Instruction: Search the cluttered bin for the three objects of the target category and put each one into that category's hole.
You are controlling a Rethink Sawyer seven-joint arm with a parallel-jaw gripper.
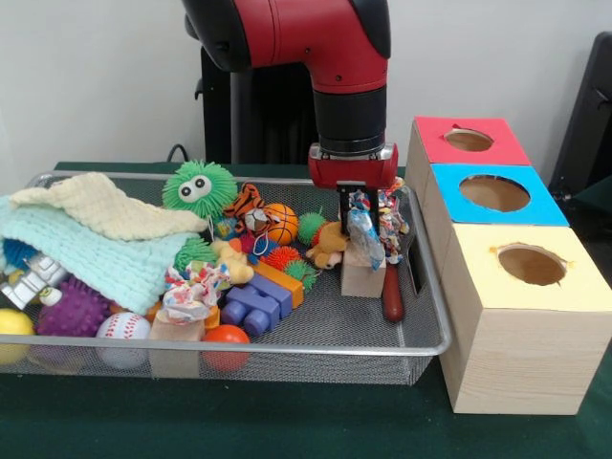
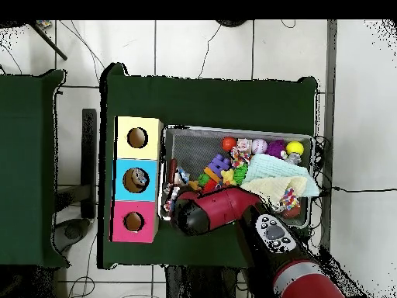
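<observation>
Front view: your gripper (image 1: 356,212) is down inside the wire mesh bin (image 1: 421,287), right end, closed on a crinkly clear-and-blue plastic packet, hanging off the fingers. The packet sits just above a plain wooden block (image 1: 361,275), touching or nearly so; can't tell which. A red-handled tool (image 1: 393,293) lies right of the block against the bin wall.

A multicoloured bundle, a knotted fabric scrap (image 1: 191,291), sits near the front of the bin on another wooden block (image 1: 176,346), left of centre.

Other clutter, left to right:
- pale green and cream knitted cloths (image 1: 96,234) draped over the left side
- purple spiky ball (image 1: 73,311), yellow ball (image 1: 13,330), baseball (image 1: 122,333)
- green fuzzy ball with googly eyes (image 1: 198,188)
- purple building bricks (image 1: 254,306), orange ball (image 1: 227,342), small basketball (image 1: 280,223)

Right of the bin, three boxes with round holes in a row: yellow box (image 1: 535,316) nearest, blue box (image 1: 483,206) in the middle, red box (image 1: 459,143) farthest.

Overhead view: the arm (image 2: 225,211) covers the gripper, and something lies in the blue box's hole (image 2: 137,179) — too small to identify.
</observation>
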